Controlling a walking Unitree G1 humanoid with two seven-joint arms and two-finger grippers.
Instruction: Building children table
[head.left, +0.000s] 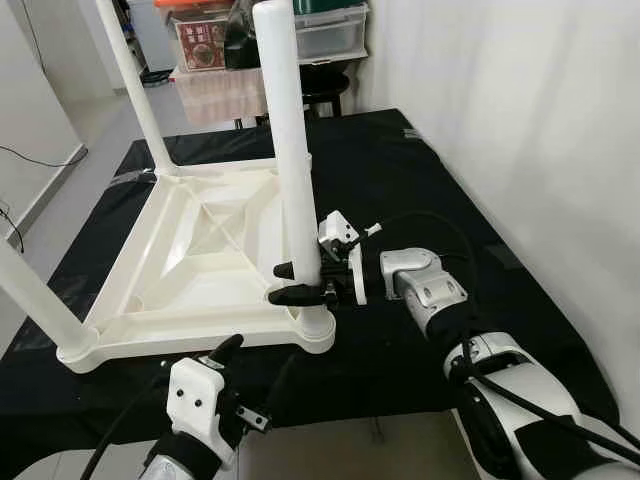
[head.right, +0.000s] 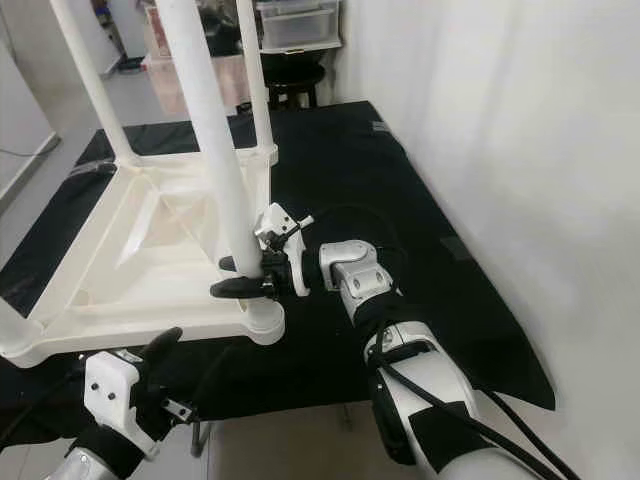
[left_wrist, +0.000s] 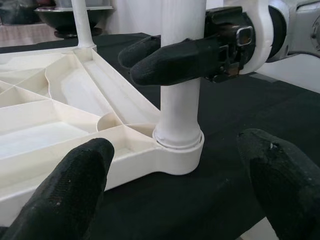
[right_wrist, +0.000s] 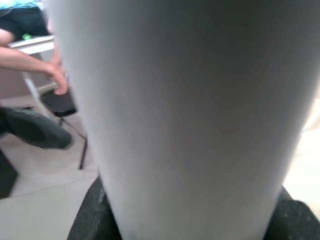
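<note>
Camera placement: my head pair high, my wrist pair low and close.

My two eyes look forward and down on one scene. My left wrist faces the white leg (left_wrist: 179, 95) from nearby; my right wrist is pressed against it, and all views share it.

The upturned table (head.left: 190, 270) and its legs (head.left: 285, 150) are plain white plastic. The mat (head.left: 420, 190) beneath is black. Both grippers' fingers (left_wrist: 170, 60) are matte black.
</note>
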